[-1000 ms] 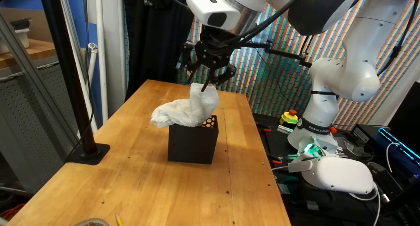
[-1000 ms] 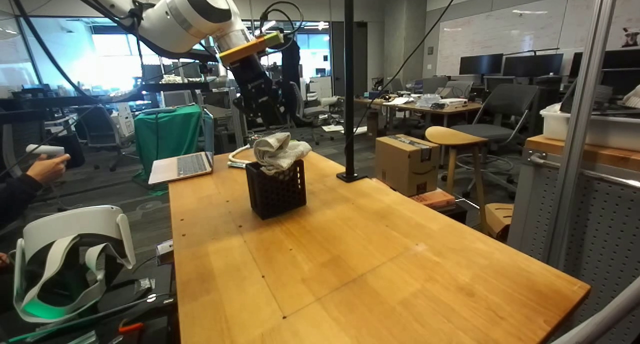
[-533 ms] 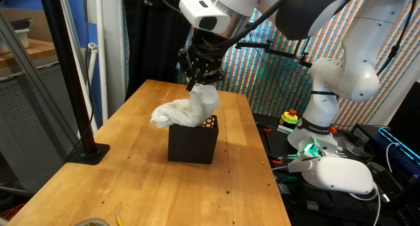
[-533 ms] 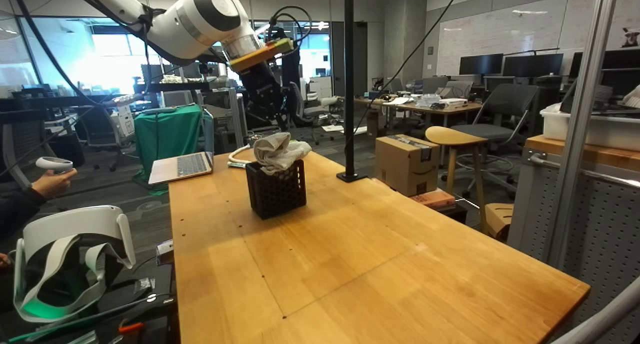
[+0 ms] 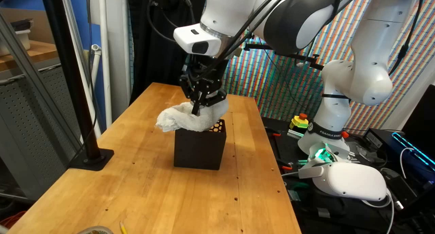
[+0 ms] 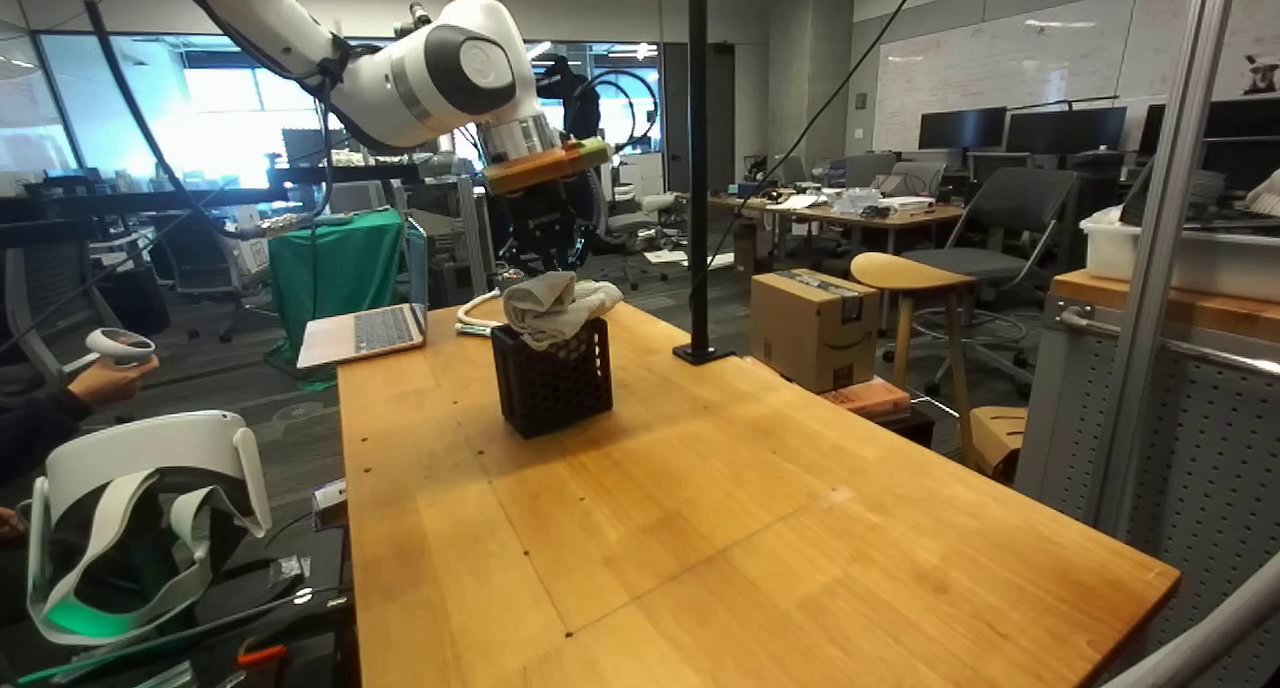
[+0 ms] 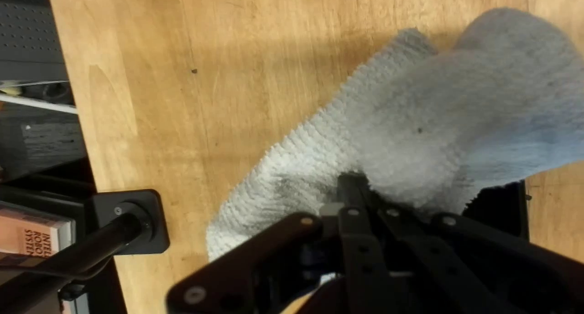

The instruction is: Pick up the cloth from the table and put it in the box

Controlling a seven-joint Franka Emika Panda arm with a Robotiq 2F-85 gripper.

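Observation:
A white cloth (image 5: 173,118) lies bunched on top of a black box (image 5: 198,150) with honeycomb holes. In both exterior views the cloth (image 6: 560,308) rises above the rim of the box (image 6: 555,386), and part of it hangs over one side. My gripper (image 5: 195,111) is shut and points down, its fingertips pushed into the middle of the cloth. In the wrist view the gripper (image 7: 358,184) has its fingers together against the cloth (image 7: 296,172), with no fold seen between them. The cloth hides most of the box opening; a dark corner of the box (image 7: 499,209) shows.
The box stands on a wooden table (image 5: 153,193). A black pole (image 5: 86,132) is bolted at the table edge. A laptop (image 6: 365,333) sits at a table corner. A yellow pencil (image 5: 123,228) and a round item (image 5: 96,230) lie at the near edge.
The gripper fingers were apart one second ago, then came together. The gripper has moved down onto the cloth, and the cloth's raised fold is pressed lower. The box has not moved.

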